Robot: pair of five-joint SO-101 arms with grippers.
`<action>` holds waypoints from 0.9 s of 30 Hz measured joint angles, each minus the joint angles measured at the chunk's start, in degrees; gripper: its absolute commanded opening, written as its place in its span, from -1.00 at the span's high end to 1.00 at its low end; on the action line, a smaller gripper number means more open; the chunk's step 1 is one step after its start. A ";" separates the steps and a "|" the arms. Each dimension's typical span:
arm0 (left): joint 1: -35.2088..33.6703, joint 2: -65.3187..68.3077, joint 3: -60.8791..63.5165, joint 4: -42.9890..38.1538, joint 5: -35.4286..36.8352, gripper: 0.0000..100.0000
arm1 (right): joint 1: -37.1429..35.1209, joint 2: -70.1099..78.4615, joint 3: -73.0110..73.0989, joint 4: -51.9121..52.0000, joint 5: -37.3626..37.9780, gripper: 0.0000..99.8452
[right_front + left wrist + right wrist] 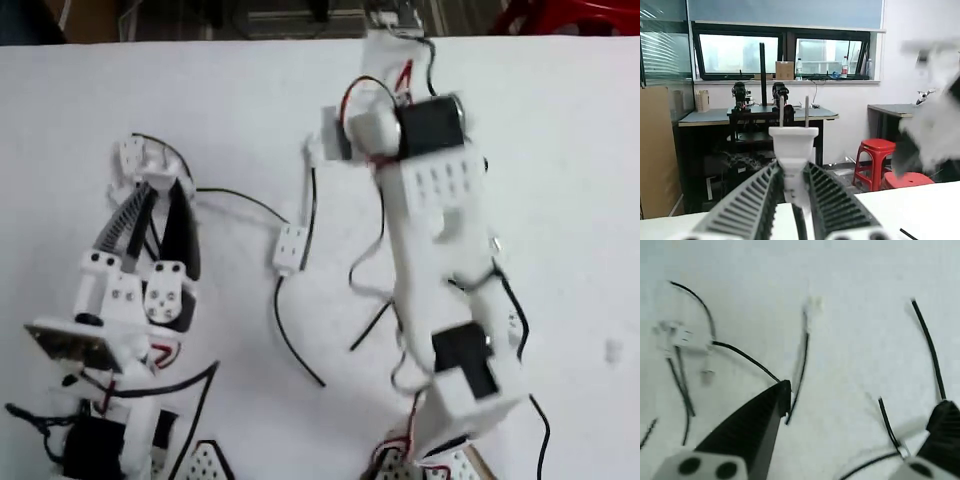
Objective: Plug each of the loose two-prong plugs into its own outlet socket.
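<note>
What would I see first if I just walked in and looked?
A white plug stands clamped in the left gripper, its two prongs pointing up. On the table a white socket lies between the two arms, with loose black cables around it. The right gripper hangs wide open over the table.

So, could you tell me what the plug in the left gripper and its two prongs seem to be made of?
The plug looks like smooth white moulded plastic, with rounded edges and an even matt surface. Its prongs look like bare metal: thin, pale grey strips, though backlight leaves their finish uncertain.
</note>
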 measured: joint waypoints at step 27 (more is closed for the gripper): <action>12.92 0.09 4.92 -2.90 0.00 0.95 | -28.40 -24.79 18.81 -6.51 16.18 0.96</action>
